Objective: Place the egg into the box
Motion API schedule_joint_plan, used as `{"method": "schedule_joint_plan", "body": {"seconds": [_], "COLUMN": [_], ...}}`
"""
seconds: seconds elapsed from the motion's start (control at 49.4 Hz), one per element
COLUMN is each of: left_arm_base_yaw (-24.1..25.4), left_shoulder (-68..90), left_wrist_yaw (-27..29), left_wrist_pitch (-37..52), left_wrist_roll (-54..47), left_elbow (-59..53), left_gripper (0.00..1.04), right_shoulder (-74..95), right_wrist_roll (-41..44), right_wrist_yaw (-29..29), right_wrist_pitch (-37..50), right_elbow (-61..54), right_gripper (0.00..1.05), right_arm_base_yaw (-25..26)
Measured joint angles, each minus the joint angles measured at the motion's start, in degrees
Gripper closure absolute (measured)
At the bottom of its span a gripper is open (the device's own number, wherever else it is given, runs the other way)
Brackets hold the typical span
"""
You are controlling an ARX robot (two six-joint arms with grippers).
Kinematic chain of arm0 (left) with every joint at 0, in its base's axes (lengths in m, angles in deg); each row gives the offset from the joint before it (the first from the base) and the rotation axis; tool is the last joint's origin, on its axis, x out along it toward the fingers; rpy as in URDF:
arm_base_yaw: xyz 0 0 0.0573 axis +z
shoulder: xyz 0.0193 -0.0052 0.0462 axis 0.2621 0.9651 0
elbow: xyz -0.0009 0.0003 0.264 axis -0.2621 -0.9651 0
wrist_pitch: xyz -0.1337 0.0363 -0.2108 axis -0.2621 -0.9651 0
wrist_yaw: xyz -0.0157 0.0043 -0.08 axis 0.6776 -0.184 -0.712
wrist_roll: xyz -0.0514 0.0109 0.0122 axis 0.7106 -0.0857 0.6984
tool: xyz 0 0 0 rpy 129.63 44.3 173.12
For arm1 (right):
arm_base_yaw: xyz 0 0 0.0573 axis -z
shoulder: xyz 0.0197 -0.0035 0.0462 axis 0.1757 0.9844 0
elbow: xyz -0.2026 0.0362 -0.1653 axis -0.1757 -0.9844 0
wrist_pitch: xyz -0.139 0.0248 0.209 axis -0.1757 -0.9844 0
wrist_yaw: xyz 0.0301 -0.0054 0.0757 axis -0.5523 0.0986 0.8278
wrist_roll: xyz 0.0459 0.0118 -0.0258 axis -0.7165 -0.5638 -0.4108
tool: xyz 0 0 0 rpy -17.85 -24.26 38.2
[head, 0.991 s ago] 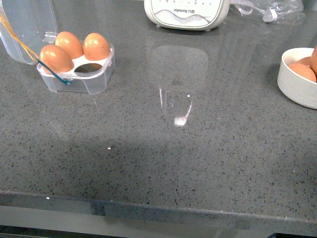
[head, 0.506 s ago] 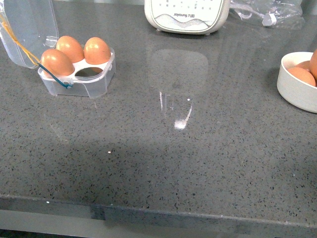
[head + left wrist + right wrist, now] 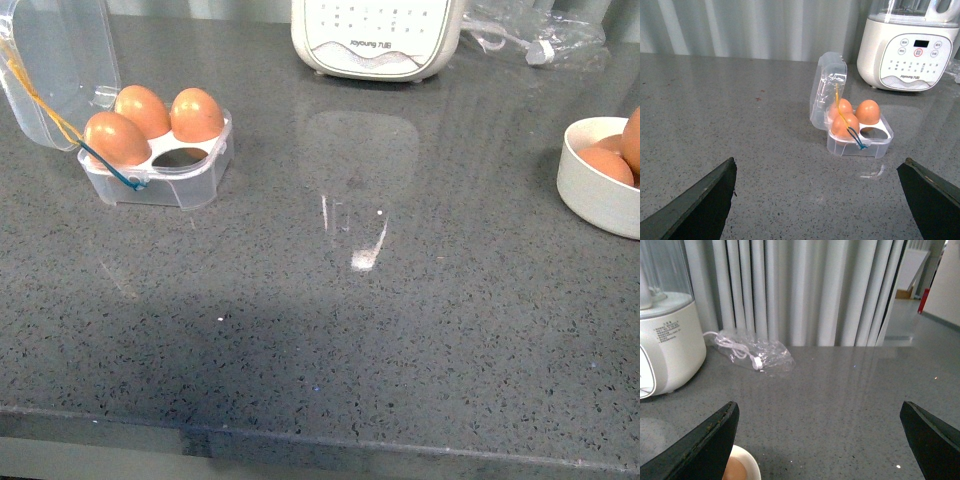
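Note:
The clear egg box (image 3: 160,170) stands open at the far left of the grey counter, its lid (image 3: 50,60) tilted back, with yellow and blue cords. It holds three brown eggs (image 3: 195,113); the front right cell (image 3: 182,156) is empty. It also shows in the left wrist view (image 3: 860,137). Brown eggs (image 3: 605,163) lie in a cream-white bowl (image 3: 595,190) at the right edge; one egg (image 3: 735,472) and the bowl rim show in the right wrist view. My left gripper (image 3: 820,200) is open and empty, well back from the box. My right gripper (image 3: 820,440) is open and empty above the bowl's edge. Neither arm shows in the front view.
A white Joyoung appliance (image 3: 375,35) stands at the back centre. A clear plastic bag with a white cable (image 3: 535,30) lies at the back right. The counter's front edge (image 3: 320,440) runs along the bottom. Curtains hang behind the counter.
The front view has shifted slightly: box, bowl and appliance sit a little lower in the frame than a second ago. No object on the counter has moved.

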Motion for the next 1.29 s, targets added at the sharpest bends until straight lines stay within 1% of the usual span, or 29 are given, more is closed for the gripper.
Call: {"method": "schedule_joint_plan", "body": {"seconds": [0.061, 0.101, 0.182, 0.303, 0.465, 0.566, 0.688, 0.829, 0.951, 1.294], "left_arm_base_yaw": [0.00, 0.00, 0.00, 0.00, 0.02, 0.02, 0.00, 0.02, 0.02, 0.00], "left_shoulder": [0.00, 0.00, 0.00, 0.00, -0.02, -0.02, 0.00, 0.00, 0.00, -0.02], "left_wrist_yaw": [-0.02, -0.02, 0.00, -0.02, -0.02, -0.02, -0.02, 0.00, -0.02, -0.02], "left_wrist_pitch": [0.00, 0.00, 0.00, 0.00, 0.00, 0.00, 0.00, 0.00, 0.00, 0.00], "left_wrist_roll": [0.00, 0.00, 0.00, 0.00, 0.00, 0.00, 0.00, 0.00, 0.00, 0.00], "left_elbow": [0.00, 0.00, 0.00, 0.00, 0.00, 0.00, 0.00, 0.00, 0.00, 0.00], "left_gripper": [0.07, 0.07, 0.07, 0.07, 0.07, 0.07, 0.07, 0.07, 0.07, 0.07], "right_shoulder": [3.45, 6.49, 10.91, 16.17, 18.25, 18.99, 20.06, 22.69, 24.81, 26.01], "right_wrist_roll": [-0.70, -1.73, -3.21, -4.48, -2.95, -0.22, 2.12, 3.54, 3.80, 4.42], "right_wrist_yaw": [0.31, 1.40, 1.77, 6.75, 11.93, 13.49, 14.25, 15.19, 16.17, 16.35], "right_wrist_pitch": [-1.05, -2.84, -6.43, -14.16, -20.04, -22.64, -23.89, -23.28, -22.32, -21.75], "right_elbow": [2.69, 5.35, 9.64, 15.52, 18.05, 18.16, 18.16, 18.16, 18.16, 16.57], "right_gripper": [0.07, 0.07, 0.07, 0.07, 0.07, 0.07, 0.07, 0.07, 0.07, 0.07], "right_arm_base_yaw": [-0.15, -0.26, -1.01, -3.56, -6.60, -7.58, -7.76, -7.61, -7.37, -7.58]}}
